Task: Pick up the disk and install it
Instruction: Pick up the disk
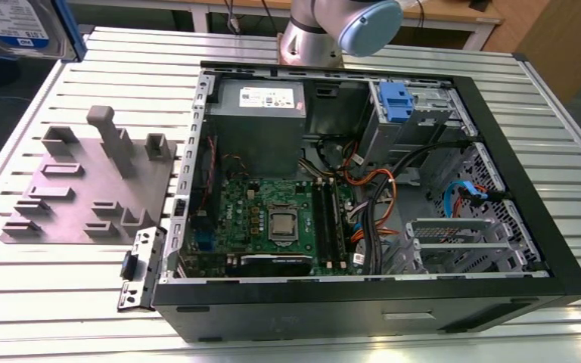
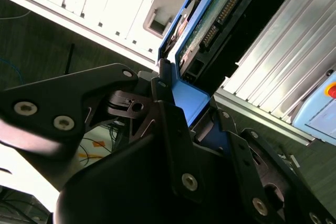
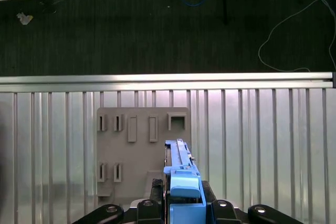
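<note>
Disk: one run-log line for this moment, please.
end effector: shut on disk | disk: held aloft over slatted table by grey fixture plate | computer case: open, disk not inside

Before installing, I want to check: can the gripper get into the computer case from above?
Probably yes: the case lies with its side panel off, facing up, and the gripper holds the disk.

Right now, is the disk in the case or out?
Out. The gripper is shut on the disk, holding it in the air, to the exterior view's left of the open case.
</note>
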Controlling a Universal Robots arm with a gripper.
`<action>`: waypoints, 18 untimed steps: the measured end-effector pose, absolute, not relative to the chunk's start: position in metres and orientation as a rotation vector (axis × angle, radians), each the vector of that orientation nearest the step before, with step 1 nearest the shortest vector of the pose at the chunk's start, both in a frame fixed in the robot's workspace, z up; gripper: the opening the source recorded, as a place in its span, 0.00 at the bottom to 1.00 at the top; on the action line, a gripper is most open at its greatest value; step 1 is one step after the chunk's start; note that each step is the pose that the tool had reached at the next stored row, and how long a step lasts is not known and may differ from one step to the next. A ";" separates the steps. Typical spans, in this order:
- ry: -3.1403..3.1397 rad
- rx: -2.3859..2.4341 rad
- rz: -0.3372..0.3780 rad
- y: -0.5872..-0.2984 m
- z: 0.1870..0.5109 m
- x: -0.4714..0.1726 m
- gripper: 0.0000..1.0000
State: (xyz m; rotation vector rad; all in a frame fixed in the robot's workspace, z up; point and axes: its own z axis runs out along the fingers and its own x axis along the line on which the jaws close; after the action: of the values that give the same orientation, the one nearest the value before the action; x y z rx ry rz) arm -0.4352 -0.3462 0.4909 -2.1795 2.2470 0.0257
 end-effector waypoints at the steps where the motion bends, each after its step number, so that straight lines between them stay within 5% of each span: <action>1: 2.247 -2.180 0.026 -0.347 0.491 -0.435 0.37; 18: 2.247 -2.180 0.026 -0.349 0.491 -0.435 0.37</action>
State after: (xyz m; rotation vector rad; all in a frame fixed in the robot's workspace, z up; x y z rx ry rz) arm -0.4352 -0.3494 0.4909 -2.1795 2.2470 0.0257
